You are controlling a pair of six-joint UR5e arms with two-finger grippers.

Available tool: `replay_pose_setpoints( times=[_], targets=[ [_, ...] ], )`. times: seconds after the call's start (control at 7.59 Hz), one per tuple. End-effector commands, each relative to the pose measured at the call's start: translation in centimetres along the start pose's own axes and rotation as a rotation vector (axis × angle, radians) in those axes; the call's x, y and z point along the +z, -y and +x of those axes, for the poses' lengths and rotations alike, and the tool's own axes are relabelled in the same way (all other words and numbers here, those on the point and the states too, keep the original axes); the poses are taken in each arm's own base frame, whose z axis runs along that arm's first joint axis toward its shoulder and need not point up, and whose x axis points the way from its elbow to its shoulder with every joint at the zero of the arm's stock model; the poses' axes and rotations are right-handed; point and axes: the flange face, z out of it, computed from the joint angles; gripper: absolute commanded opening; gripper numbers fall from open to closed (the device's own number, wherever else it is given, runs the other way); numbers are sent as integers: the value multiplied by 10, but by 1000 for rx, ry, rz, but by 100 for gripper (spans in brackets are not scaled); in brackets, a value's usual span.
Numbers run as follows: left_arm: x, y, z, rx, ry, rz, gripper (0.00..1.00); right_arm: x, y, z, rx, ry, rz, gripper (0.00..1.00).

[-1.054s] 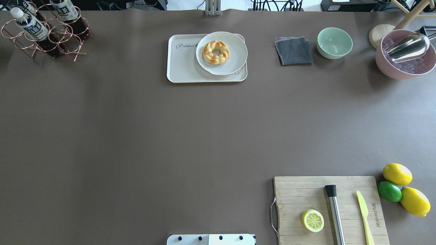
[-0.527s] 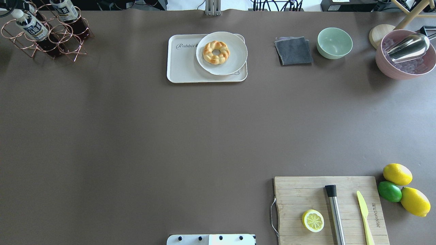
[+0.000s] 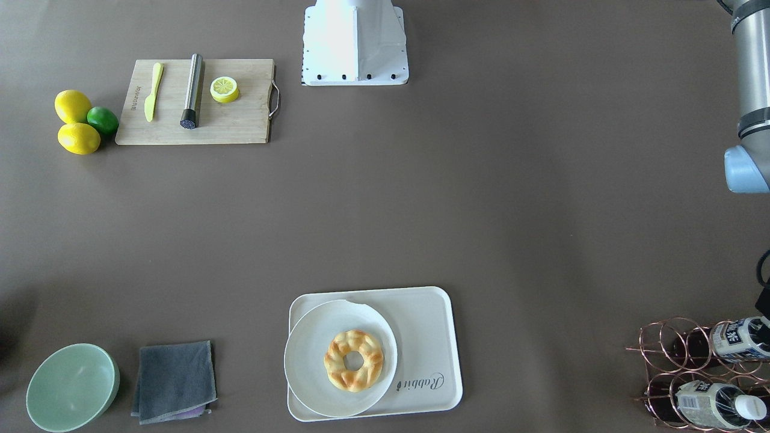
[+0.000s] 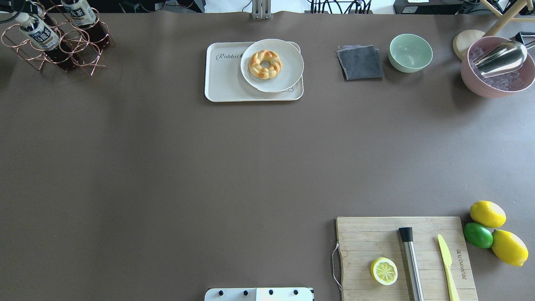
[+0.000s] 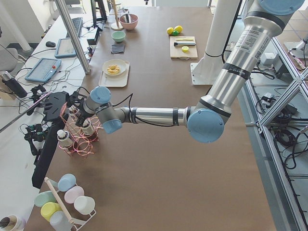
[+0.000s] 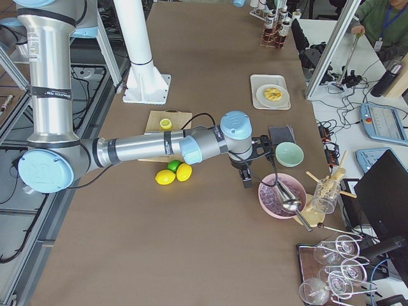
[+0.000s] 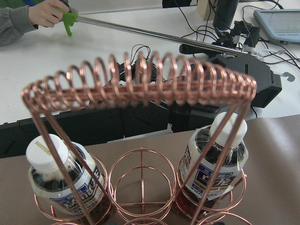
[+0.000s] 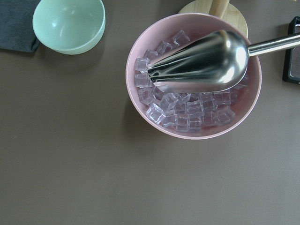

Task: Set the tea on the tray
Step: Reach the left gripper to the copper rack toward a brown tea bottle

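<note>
The tea (image 4: 38, 32) stands in a copper wire rack (image 4: 79, 54) at the table's far left corner; it also shows in the front view (image 3: 737, 338). A second bottle (image 4: 81, 11) with a paler label is beside it. The left wrist view shows two bottles (image 7: 63, 185) (image 7: 215, 171) in the rack; I cannot tell there which is the tea. The tray (image 4: 223, 85) (image 3: 428, 337) holds a plate. My left gripper (image 5: 76, 107) is just beside the rack; it is part open. My right gripper (image 6: 245, 177) hangs by the pink bowl; it is open.
A white plate (image 4: 288, 67) with a braided doughnut (image 4: 265, 64) covers the tray's right part. A grey cloth (image 4: 360, 62), a green bowl (image 4: 411, 52) and a pink bowl of ice with a scoop (image 4: 497, 67) are at the back right. A cutting board (image 4: 376, 238) and citrus fruit (image 4: 487, 214) are at the front right.
My left gripper has shifted slightly right and down in the overhead view. A black cable of the left arm has come into the top left corner.
</note>
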Motion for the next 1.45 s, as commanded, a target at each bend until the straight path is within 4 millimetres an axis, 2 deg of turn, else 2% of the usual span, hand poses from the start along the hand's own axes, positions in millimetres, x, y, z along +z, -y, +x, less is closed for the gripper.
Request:
replay_pose_setpoints(
  times=[0.0, 0.26, 0.53, 1.32],
  targets=[
    [0, -5, -2, 2, -1, -2, 71, 0, 0, 0, 0, 0, 0, 100],
    [-1, -9, -4, 6, -3, 1, 71, 0, 0, 0, 0, 2, 0, 100],
    [-2, -10, -5, 7, -4, 4, 62, 0, 0, 0, 0, 2, 0, 100],
    [1, -13, -6, 7, -2, -2, 62, 0, 0, 0, 0, 0, 0, 100]
  ],
)
